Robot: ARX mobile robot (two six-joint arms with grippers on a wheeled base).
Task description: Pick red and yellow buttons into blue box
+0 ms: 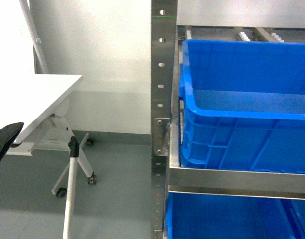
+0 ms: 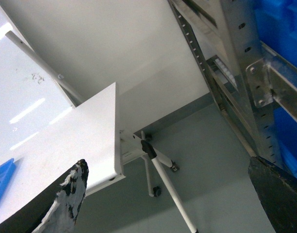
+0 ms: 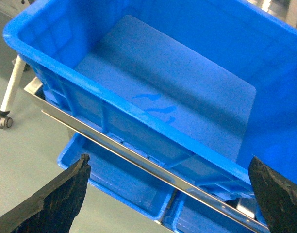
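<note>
The blue box (image 3: pixel 153 97) lies open from above; the steel rack post (image 1: pixel 161 119) blocks its left side.

Both claws have rough black fingers; the left claw (image 2: pixel 170 194) finger (image 2: pixel 71 199) shows white scuffing.

I can read no text, label, brand or number anywhere around the blue box (image 1: pixel 242 124) in my views.

Bright, even indoor light fills all three views. Ceiling lights reflect as pale streaks on the whiteboard behind the white table (image 2: pixel 51 145), and a soft sheen lies on the blue box (image 3: pixel 163 97) floor. Shadows are faint. The dark fingertips (image 3: pixel 56 204) at the wrist views' lower edges look blurred.
</note>
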